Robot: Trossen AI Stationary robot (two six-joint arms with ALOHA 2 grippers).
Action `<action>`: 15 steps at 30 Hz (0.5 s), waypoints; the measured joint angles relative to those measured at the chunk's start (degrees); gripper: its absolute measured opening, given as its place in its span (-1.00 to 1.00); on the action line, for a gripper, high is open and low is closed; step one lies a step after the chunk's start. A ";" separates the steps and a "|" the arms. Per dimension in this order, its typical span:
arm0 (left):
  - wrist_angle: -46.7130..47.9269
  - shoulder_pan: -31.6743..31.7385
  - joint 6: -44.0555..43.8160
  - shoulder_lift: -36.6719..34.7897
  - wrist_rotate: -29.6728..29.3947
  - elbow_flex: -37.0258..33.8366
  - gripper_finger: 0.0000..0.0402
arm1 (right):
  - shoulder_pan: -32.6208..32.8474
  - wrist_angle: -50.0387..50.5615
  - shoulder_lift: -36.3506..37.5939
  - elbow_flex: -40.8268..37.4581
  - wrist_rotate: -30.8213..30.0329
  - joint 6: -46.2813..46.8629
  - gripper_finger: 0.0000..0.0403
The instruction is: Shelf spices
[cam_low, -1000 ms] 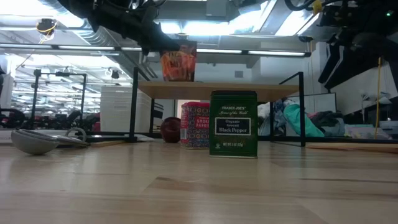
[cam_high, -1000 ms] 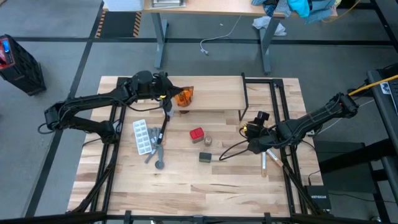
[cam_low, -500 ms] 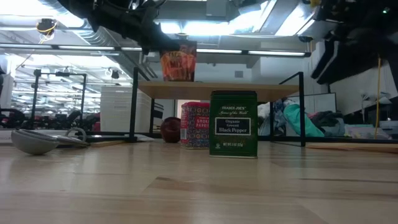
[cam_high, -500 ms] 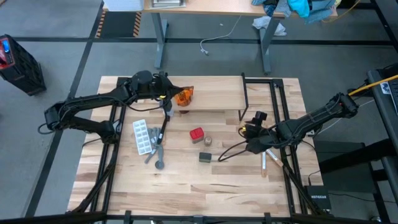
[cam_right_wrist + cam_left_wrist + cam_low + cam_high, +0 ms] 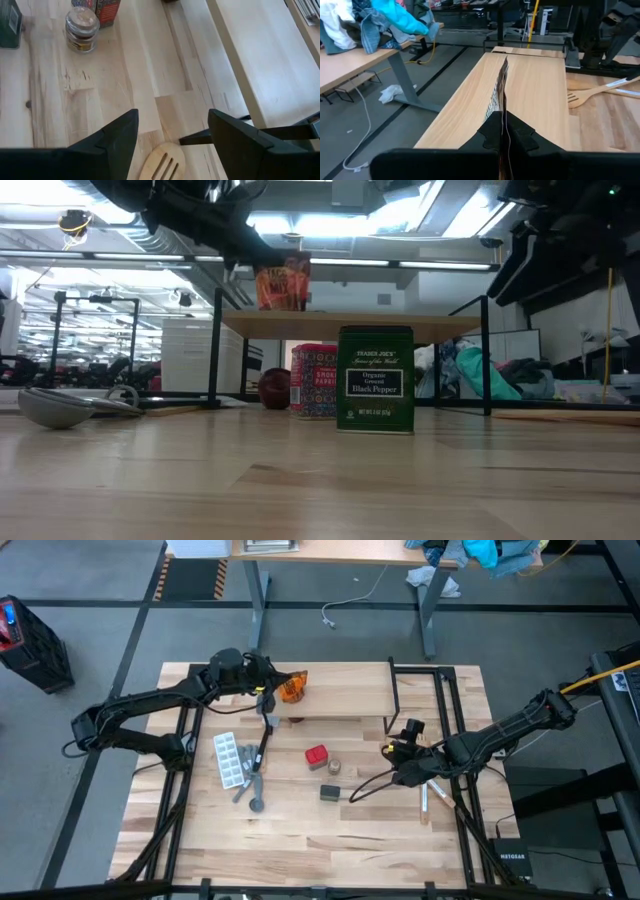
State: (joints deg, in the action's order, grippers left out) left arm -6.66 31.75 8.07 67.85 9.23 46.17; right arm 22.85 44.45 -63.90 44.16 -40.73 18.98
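High view, upper middle: left pincer (image 5: 272,690) pinches the orange packet (image 5: 292,690) shut over the shelf (image 5: 350,690). Thin, crinkly, floppy; its edge suits. Right pincer (image 5: 392,762) gapes empty.

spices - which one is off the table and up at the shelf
The orange packet, pinched in the left gripper over the shelf. The red box, jar and dark box stand on the table.

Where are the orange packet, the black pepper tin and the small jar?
Orange packet (image 5: 282,286), low view, front face.
Black pepper tin (image 5: 375,380), low view, label.
Small jar (image 5: 82,29), right wrist view, glass side.
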 joint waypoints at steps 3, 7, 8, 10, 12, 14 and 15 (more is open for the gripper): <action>-0.02 -0.46 -0.56 0.00 0.00 0.00 -1.00 | 0.00 0.00 0.00 0.00 0.00 0.01 0.22; -0.04 -1.32 -0.91 0.00 -0.01 0.02 -1.00 | 0.00 0.00 0.00 0.00 0.00 -0.02 0.22; -0.04 -1.48 -1.36 0.00 -0.02 0.02 -1.00 | 0.00 0.00 0.00 0.00 0.00 -0.02 0.22; 0.00 -1.77 -2.03 0.00 -0.02 0.02 -0.98 | 0.00 0.00 0.00 0.00 0.00 -0.02 0.22; 0.11 -1.77 -3.11 0.00 0.00 0.02 -0.95 | 0.00 -0.02 0.00 0.00 0.02 -0.02 0.22; 0.07 -1.77 -4.64 0.00 0.00 0.02 -0.91 | 0.00 -0.02 0.00 0.00 0.02 -0.02 0.22; 0.07 -1.77 -5.11 0.00 -0.02 0.02 -0.89 | 0.00 -0.02 0.00 0.00 0.02 -0.02 0.22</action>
State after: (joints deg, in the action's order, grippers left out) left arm -6.59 29.98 2.96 67.85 9.21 46.19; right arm 22.85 44.42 -63.90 44.16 -40.71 18.96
